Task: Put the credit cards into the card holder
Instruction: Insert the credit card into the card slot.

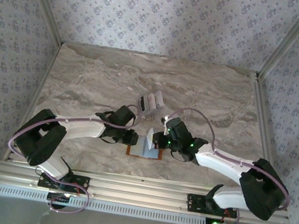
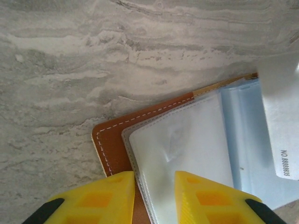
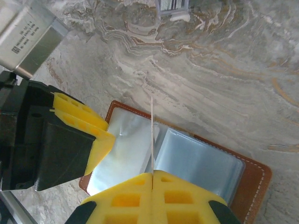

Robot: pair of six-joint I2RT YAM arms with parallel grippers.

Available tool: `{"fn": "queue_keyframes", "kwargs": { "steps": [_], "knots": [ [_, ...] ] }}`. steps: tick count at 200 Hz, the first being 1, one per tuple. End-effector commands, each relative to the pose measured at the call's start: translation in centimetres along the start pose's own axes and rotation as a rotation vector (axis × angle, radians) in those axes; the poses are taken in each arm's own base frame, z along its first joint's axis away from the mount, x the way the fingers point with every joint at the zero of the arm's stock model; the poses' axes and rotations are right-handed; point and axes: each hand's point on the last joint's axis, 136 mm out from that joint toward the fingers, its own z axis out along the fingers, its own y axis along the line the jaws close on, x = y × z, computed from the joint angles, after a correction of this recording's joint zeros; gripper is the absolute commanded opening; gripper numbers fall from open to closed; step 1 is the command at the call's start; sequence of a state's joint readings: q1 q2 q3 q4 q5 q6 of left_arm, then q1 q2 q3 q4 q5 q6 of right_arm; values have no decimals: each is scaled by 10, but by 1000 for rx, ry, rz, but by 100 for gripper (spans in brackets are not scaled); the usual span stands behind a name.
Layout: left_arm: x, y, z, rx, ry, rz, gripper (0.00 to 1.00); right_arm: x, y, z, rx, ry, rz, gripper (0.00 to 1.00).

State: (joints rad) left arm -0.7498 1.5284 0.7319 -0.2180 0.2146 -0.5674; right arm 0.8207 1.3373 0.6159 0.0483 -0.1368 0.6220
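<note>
Presently, right gripper [image 3: 153, 173] holds a credit card [image 2: 278, 116] edge-down over the open card holder [image 3: 201, 163] at six o'clock on the table [image 1: 86, 78], while left gripper [image 2: 154, 179], jaws part-open, straddles its nine o'clock sleeve [image 2: 187, 154]; recommend squaring card to sleeve opening before lowering.

marbled table [image 1: 97, 80], open tan card holder [image 1: 144, 151] near its front, perhaps three pale cards [image 1: 151, 103] beyond

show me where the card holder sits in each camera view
top external: card holder low centre, lying open.
left wrist: lower right, its tan stitched corner toward the middle.
right wrist: bottom centre out to the right edge.
shared landmark: the white card standing over the open pockets, at the right edge in left wrist, edge-on in right wrist.
</note>
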Motion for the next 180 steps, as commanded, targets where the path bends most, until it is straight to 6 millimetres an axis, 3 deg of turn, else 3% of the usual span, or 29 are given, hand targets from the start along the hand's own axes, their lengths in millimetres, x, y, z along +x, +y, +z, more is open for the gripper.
{"fn": "queue_keyframes", "kwargs": {
  "steps": [1, 93, 180],
  "knots": [
    [2, 6, 2, -67, 18, 29, 27, 5, 4, 4, -33, 9, 33, 0],
    [4, 14, 5, -167, 31, 60, 19, 18, -9, 3, -129, 34, 189, 0],
    [5, 14, 7, -172, 39, 62, 18, 37, -10, -6, -170, 79, 244, 0]
  ]
}}
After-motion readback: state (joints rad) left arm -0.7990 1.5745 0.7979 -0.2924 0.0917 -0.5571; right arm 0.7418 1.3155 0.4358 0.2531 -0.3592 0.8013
